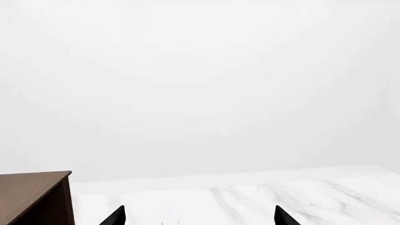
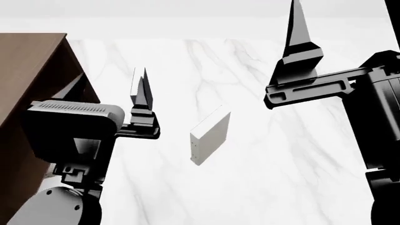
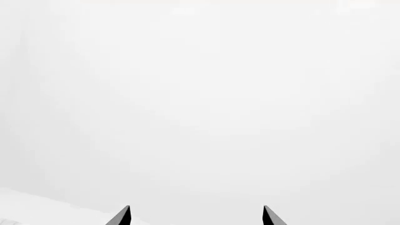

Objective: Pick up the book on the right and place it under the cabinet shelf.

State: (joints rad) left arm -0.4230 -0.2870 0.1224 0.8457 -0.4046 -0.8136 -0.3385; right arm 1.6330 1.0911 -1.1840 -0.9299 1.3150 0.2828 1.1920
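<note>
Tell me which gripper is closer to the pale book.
The left gripper: the book stands just beside it on the marble table. The right gripper is raised farther off.

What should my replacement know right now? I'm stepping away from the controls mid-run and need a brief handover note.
Left gripper: open, empty, raised above the marble table.
Right gripper: open, empty, also raised.
The book stands upright on the table between the two arms, untouched.
The cabinet shelf is at the robot's left.
Done: nothing grasped yet.
Left: grasp the book, carry it left and set it under the cabinet shelf.
</note>
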